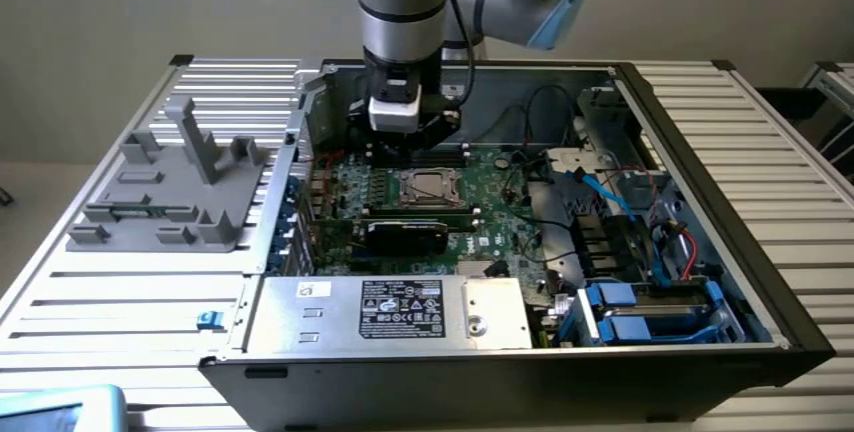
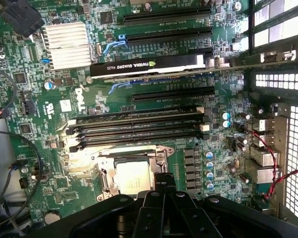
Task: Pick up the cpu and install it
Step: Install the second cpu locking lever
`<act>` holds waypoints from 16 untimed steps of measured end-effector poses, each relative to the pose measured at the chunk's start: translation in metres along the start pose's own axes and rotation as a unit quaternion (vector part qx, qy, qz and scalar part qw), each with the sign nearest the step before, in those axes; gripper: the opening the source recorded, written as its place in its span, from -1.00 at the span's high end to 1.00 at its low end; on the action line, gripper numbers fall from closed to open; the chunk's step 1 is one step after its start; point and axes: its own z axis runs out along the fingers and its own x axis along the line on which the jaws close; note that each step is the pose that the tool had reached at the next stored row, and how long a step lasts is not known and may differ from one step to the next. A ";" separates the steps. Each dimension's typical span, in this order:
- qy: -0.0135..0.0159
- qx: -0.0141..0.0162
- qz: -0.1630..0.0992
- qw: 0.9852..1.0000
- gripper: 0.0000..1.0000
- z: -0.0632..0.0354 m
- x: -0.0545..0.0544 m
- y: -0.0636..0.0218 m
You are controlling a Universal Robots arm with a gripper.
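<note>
Scanning from the exterior view's left: grey moulded plastic fixture (image 1: 174, 187) with upright posts on the ribbed metal table (image 1: 134, 297), well apart from the work, no risk there. Next the open PC case (image 1: 534, 362), matte black sheet metal, with the boxy silver power supply (image 1: 394, 312) near the front. My gripper (image 1: 404, 142) hangs over the green motherboard (image 1: 501, 202), fingers together, holding nothing I can see. The cpu (image 2: 134, 177), flat square, dull silver top, sits inside the socket frame (image 2: 131, 156), just past the fingertips in the wrist view. My worry: if it isn't fully seated, any push tilts it and bends socket contacts; can't tell seating from here. Fingers could also clip the long black memory slots (image 2: 139, 130) beside the socket. Further right, loose black cables (image 1: 534, 117) and the blue drive brackets (image 1: 641, 317), glossy plastic; the arm could snag a cable.
</note>
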 end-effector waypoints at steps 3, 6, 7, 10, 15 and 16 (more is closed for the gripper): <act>-0.004 0.005 0.001 1.000 0.78 0.0014 0.000 0.0034; -0.007 0.013 0.001 1.000 0.78 0.0018 0.001 0.0075; -0.008 0.015 0.001 1.000 0.78 0.0020 0.001 0.0088; -0.011 0.020 0.002 1.000 0.78 0.0033 0.002 0.0121; -0.013 0.021 0.004 1.000 0.78 0.0090 0.003 0.0155; -0.014 0.021 0.004 1.000 0.78 0.0104 0.004 0.0160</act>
